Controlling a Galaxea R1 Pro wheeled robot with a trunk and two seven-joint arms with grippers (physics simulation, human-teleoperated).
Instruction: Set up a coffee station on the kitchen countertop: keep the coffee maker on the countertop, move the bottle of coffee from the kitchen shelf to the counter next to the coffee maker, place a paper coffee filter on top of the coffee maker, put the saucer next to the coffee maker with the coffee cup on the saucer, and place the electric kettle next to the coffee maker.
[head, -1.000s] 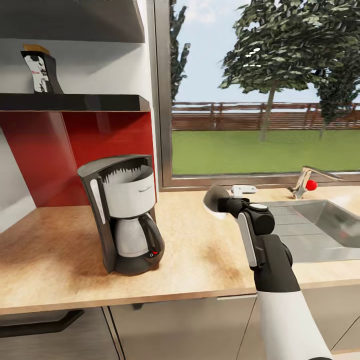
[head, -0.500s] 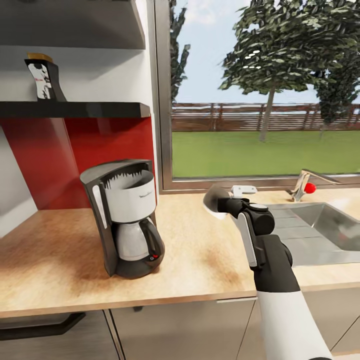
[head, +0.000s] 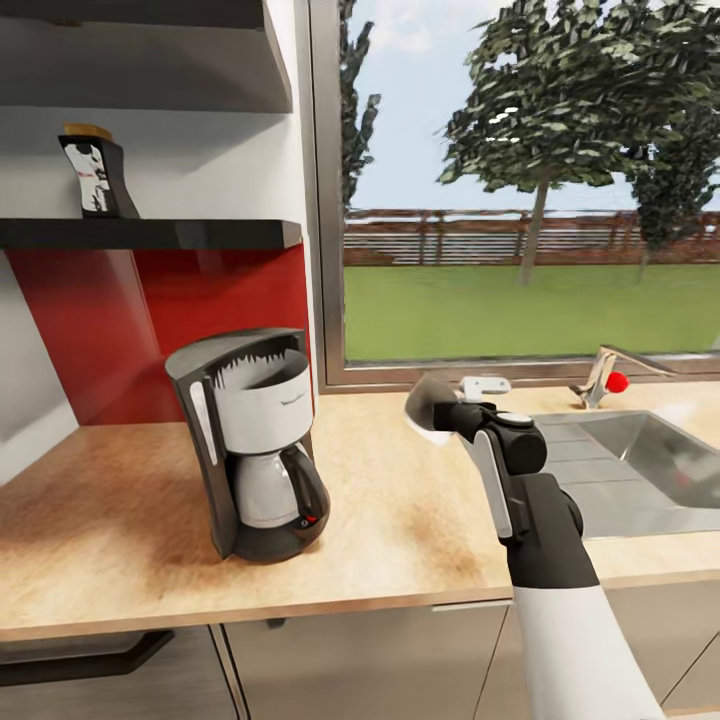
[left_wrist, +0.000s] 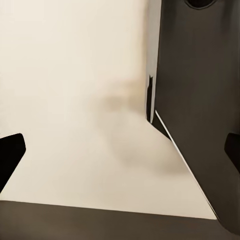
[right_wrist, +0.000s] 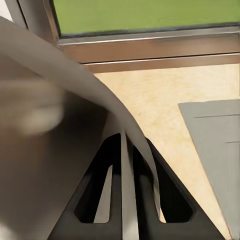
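Head view: the coffee maker (head: 255, 445) stands upright on the countertop (head: 400, 510), before the red backsplash (head: 150, 320). The bottle of coffee (head: 97, 171) stands on the black shelf (head: 150, 234) above. The right gripper (head: 437, 412) hangs over the countertop between the coffee maker and the sink (head: 640, 470), fingers closed flat on the paper coffee filter (head: 425, 405). Left wrist view: dark fingertips (left_wrist: 10, 152) stand apart with nothing between them, over a pale floor beside a dark panel (left_wrist: 200, 100). Right wrist view: the filter's rim is pinched between both fingers (right_wrist: 102, 185), its curved wall rising toward the window frame (right_wrist: 150, 47)
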